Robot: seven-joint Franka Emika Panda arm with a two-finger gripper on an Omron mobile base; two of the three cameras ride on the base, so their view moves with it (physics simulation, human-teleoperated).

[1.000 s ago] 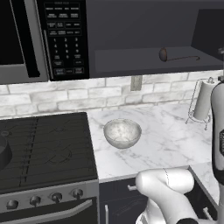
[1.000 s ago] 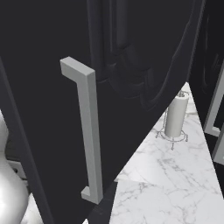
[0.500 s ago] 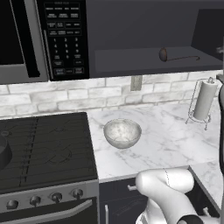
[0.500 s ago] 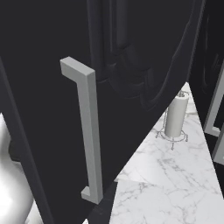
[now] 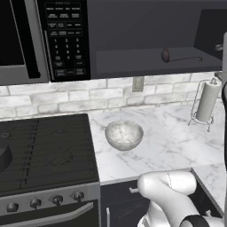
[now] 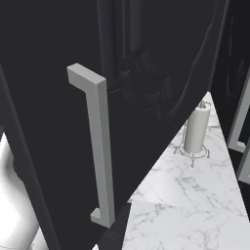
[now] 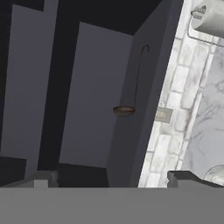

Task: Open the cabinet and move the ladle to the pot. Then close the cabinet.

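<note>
The cabinet [image 5: 133, 62] stands open, and its door [image 6: 44, 122] with the long silver handle [image 6: 100, 151] is swung out close to the right base camera. On the dark shelf lies the ladle [image 5: 165, 55], cup to the left and thin handle pointing right. In the hand view the ladle [image 7: 124, 110] is ahead of my gripper [image 7: 109, 180], well apart from it. The fingertips [image 7: 43, 179] stand wide open with nothing between them. A dark rounded edge of the pot [image 5: 2, 155] shows on the stove at the far left.
A pale speckled bowl [image 5: 124, 134] sits on the marble counter [image 5: 168, 142] beside the black stove [image 5: 44, 150]. A paper towel holder [image 5: 207, 99] stands at the back right. The microwave [image 5: 40, 35] hangs left of the cabinet. More silver handles [image 6: 239, 122] are at the right.
In the left base view the arm has swung off the right edge, uncovering the paper towel holder. The ladle, bowl and door have not moved.
</note>
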